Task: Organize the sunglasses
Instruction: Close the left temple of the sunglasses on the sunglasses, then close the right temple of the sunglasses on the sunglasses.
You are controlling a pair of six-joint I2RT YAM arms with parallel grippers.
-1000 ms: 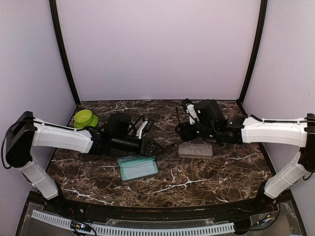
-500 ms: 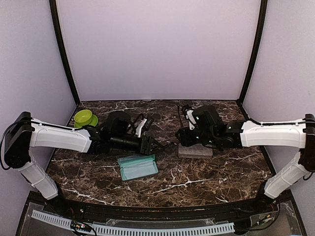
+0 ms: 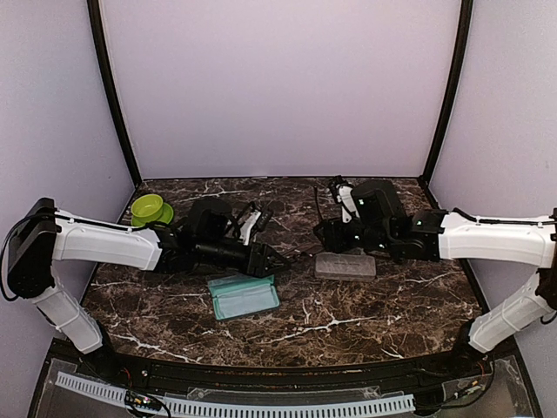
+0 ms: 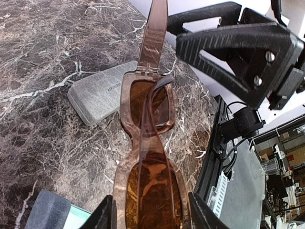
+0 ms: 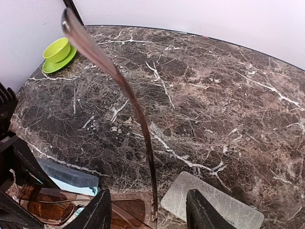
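Note:
The brown sunglasses (image 4: 147, 109) with reddish-brown lenses hang above the table, and my left gripper (image 4: 150, 210) is shut on the near lens frame. One temple arm (image 5: 133, 105) is unfolded and sticks up. My right gripper (image 5: 150, 210) is open, its fingers standing wide on either side of that temple arm near the hinge, touching neither side as far as I can see. In the top view the left gripper (image 3: 271, 259) and right gripper (image 3: 326, 235) face each other over mid-table, with the sunglasses (image 3: 293, 255) between them. A purple-tinted pair is out of view.
A shut grey case (image 3: 345, 266) lies under the right gripper. An open teal-lined case (image 3: 244, 297) lies in front of the left gripper. A green bowl on a saucer (image 3: 150, 209) stands at the back left. Purple walls close off three sides.
The right gripper dipped left toward the grey case, then drew back to the right and slightly up. The left arm and the sunglasses have stayed put.

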